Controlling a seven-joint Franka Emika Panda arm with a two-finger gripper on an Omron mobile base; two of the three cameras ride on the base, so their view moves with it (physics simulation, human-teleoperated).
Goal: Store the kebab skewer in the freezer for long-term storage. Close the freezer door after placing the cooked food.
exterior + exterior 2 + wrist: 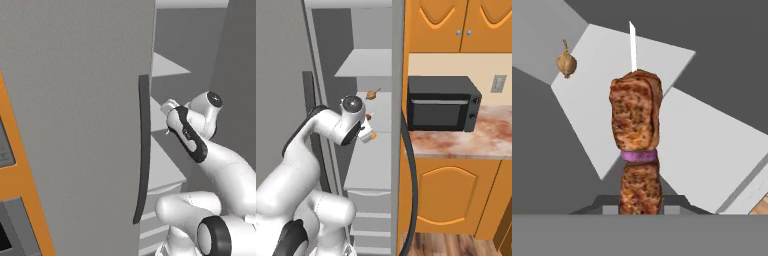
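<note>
I have the gripper (641,209) clenched on the kebab skewer (637,150), inside the open freezer (368,65), above a shelf (712,150).

Off to my right there's a black microwave (442,103) sitting on a reddish speckled counter (476,142), orange cabinets (448,25) above and below it, plus a wall outlet (499,84). A small brown onion (566,63) sits on a shelf.

Flat even rendered light, soft shadows inside freezer (368,65), sharp focus, no glare.
</note>
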